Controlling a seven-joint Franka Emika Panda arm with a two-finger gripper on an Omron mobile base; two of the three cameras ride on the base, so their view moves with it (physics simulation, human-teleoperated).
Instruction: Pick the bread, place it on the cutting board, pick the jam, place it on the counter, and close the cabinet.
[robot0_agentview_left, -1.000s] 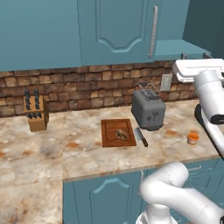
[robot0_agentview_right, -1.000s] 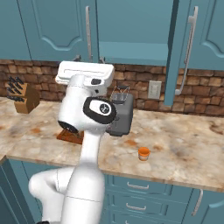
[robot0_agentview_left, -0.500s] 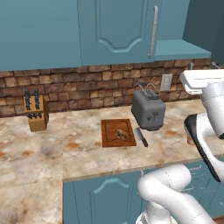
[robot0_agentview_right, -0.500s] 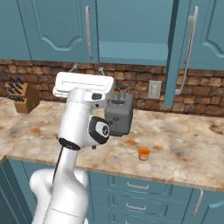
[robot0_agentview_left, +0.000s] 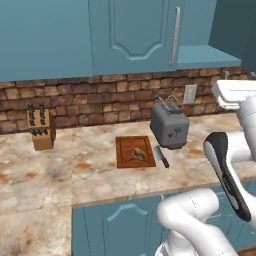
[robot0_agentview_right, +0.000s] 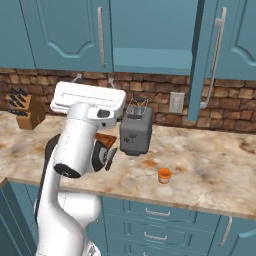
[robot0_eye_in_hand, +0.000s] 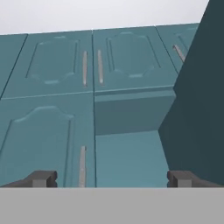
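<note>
The bread (robot0_agentview_left: 138, 153) lies on the dark-brown cutting board (robot0_agentview_left: 125, 150), left of the toaster. The orange jam (robot0_agentview_right: 164, 175) stands on the counter (robot0_agentview_right: 210, 160) near its front edge, right of my arm. The cabinet (robot0_agentview_right: 150, 30) is open, with its door (robot0_agentview_right: 199, 60) swung out edge-on and a bare shelf inside. My gripper (robot0_agentview_right: 93, 79) points up at the cabinet, open and empty, well above the counter. In the hand view my gripper (robot0_eye_in_hand: 111, 179) faces the cabinet's open bay (robot0_eye_in_hand: 127, 148), with the open door (robot0_eye_in_hand: 197, 109) to the right.
A grey toaster (robot0_agentview_left: 169, 127) stands right of the board, with a knife (robot0_agentview_left: 161, 156) lying in front of it. A light wooden knife block (robot0_agentview_left: 41, 130) sits at the far left against the brick wall. Closed teal wall doors (robot0_agentview_left: 135, 35) hang left of the open bay.
My hand has sunk a little and the arm's elbow has swung round in front of the jam in the left base view. The bread, board and jam have not moved.
</note>
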